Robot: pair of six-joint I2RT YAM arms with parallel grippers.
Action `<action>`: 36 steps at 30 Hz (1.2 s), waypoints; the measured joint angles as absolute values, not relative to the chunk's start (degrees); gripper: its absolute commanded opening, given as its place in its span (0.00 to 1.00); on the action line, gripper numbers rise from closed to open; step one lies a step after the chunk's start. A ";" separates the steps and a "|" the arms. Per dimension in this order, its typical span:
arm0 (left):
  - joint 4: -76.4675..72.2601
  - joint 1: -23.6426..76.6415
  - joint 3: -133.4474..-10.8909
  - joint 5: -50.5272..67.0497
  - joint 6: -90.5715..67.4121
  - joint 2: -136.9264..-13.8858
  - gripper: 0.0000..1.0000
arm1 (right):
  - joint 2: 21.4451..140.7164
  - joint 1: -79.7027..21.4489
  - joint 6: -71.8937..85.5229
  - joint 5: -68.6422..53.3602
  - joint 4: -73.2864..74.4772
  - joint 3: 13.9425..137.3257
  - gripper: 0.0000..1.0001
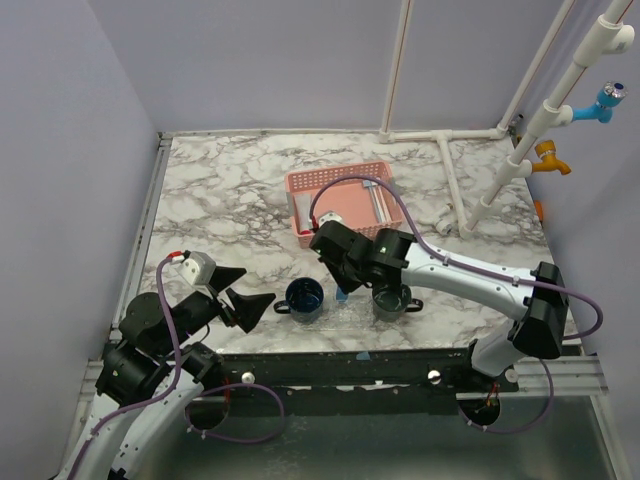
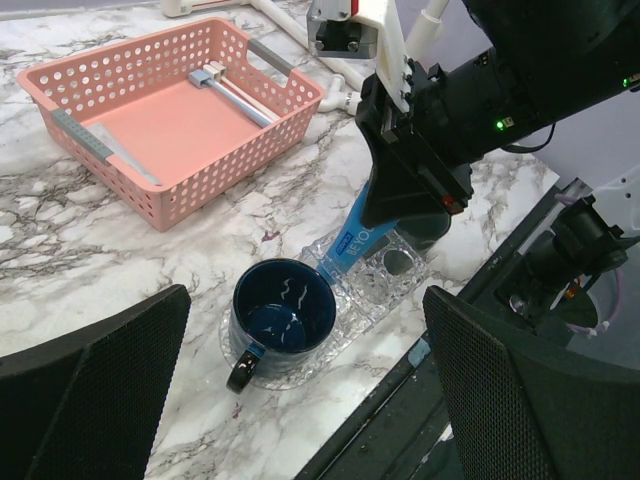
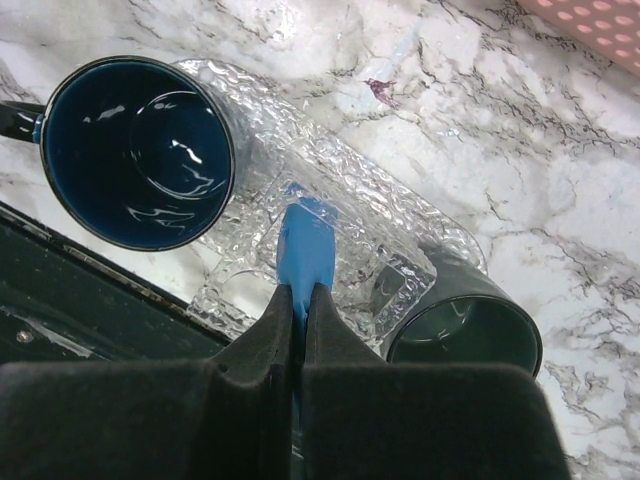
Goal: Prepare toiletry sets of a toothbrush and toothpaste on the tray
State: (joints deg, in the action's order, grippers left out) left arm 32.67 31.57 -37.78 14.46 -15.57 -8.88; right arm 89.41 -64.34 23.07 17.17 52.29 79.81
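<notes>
Blue toothpaste tube point(image 3: 305, 245) is pinched tight in the right end effector point(image 3: 300, 300). Its lower end is on or just above the clear tray point(image 3: 235, 290), between the navy mug point(image 3: 135, 150) on the left and the dark green mug point(image 3: 465, 330) on the right. Both mugs look empty, so no set seems finished. The slim toothbrush point(image 2: 240, 98) lies in the pink basket point(image 2: 230, 165) farther back. The left end effector point(image 1: 243, 293) gapes wide, holding nothing, at the near left. The table point(image 1: 220, 190) is marble-patterned, with lavender walls point(image 1: 250, 60) and white pipes point(image 1: 540, 120) far right.

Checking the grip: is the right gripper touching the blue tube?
Touching. The right wrist view shows the right gripper clamped on the blue tube, no gap.
</notes>
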 measured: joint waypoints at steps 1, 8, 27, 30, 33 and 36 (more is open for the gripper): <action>32.67 31.57 -37.78 14.44 -15.59 -8.88 0.99 | 89.47 -64.14 23.07 16.93 51.96 79.50 0.00; 32.67 31.57 -37.78 14.22 -15.57 -8.88 0.99 | 89.71 -63.42 23.03 15.49 50.00 77.89 0.00; 32.42 31.57 -37.69 14.02 -15.59 -8.88 0.99 | 90.78 -63.26 22.96 14.13 48.03 76.42 0.12; 32.40 31.57 -37.69 14.02 -15.57 -8.88 0.99 | 91.07 -63.26 22.94 14.11 47.77 76.42 0.20; 32.36 31.57 -37.69 14.04 -15.57 -8.88 0.99 | 91.11 -63.26 22.94 14.11 47.57 76.42 0.25; 32.32 31.57 -37.69 14.04 -15.57 -8.88 0.99 | 91.13 -63.26 22.96 14.11 47.62 76.47 0.32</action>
